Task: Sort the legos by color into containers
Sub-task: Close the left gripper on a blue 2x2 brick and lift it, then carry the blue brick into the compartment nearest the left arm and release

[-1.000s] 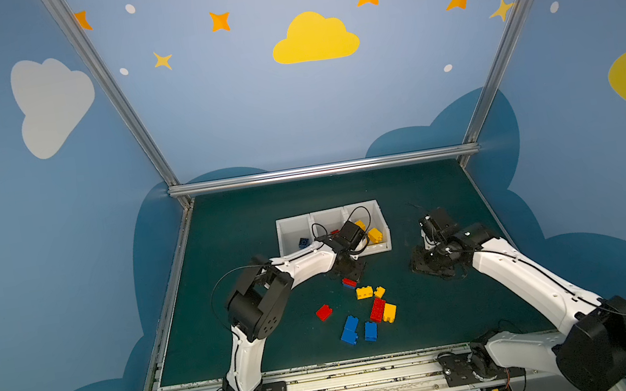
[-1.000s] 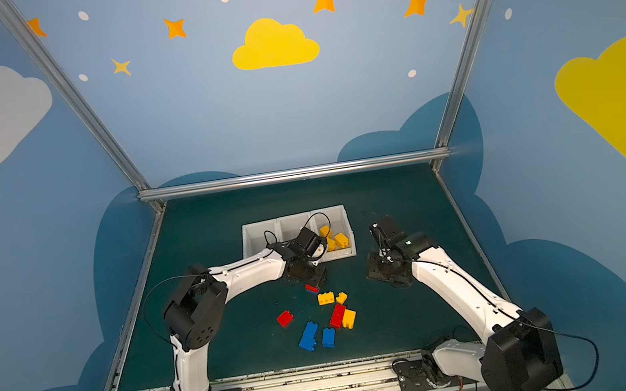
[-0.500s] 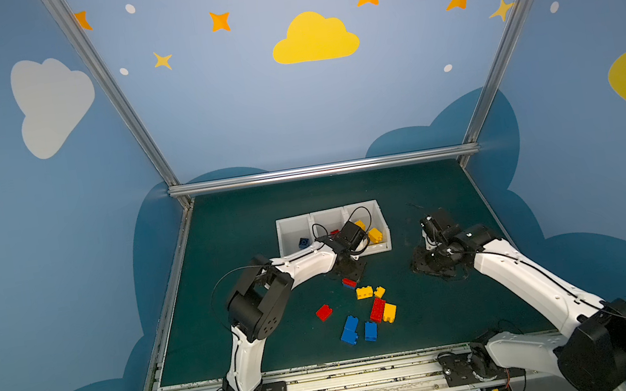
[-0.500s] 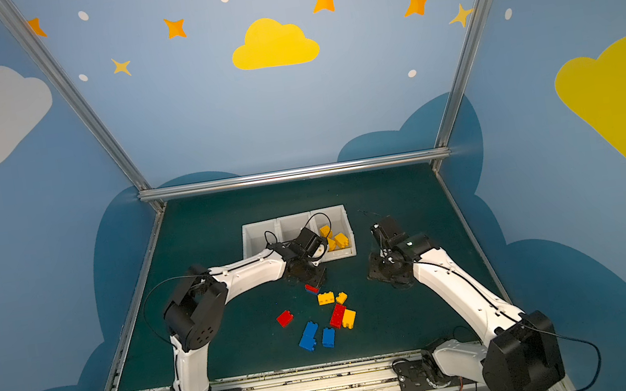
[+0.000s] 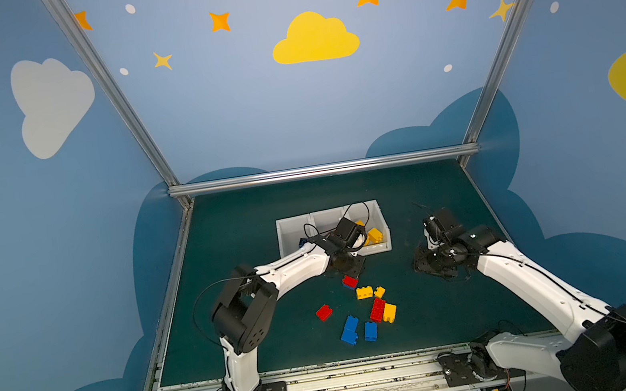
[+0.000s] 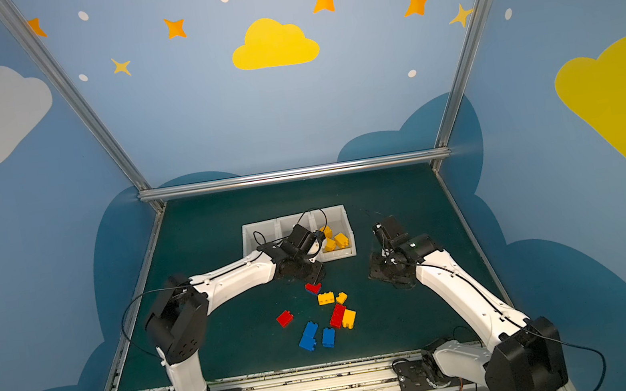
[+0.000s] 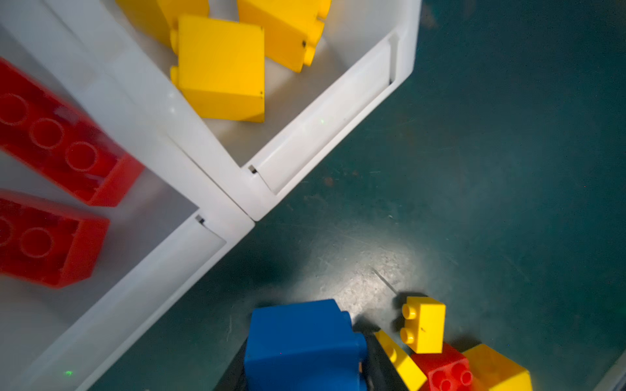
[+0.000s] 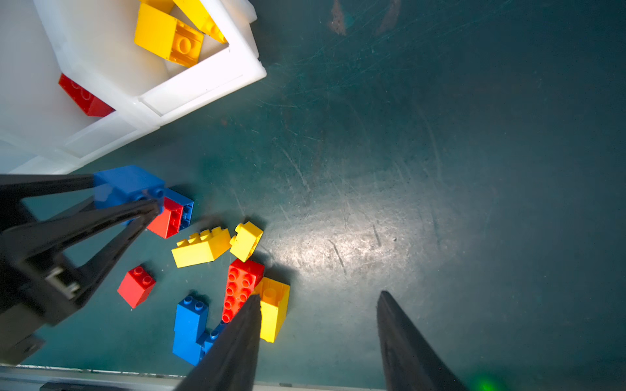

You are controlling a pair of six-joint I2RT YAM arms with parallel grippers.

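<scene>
In both top views, three joined white bins (image 5: 291, 232) are seen mid-tabletop (image 5: 233, 233), with yellow bricks (image 5: 375, 233) in the rightmost one. The left claw (image 5: 351, 270) is held just before the bins, and loose legos (image 5: 377, 309) are scattered nearer the robot. The right claw (image 5: 434, 267) is kept well apart on the right.

In the left wrist view, a blue brick (image 7: 305, 345) is seen pinched above the tabletop, and two red bricks (image 7: 61, 145) are seen in the middle bin.

In the right wrist view, the blue brick is shown clamped between the left claw's fingers (image 8: 111, 216). The right claw's fingers (image 8: 244, 331) are spread, and nothing is held between them.
</scene>
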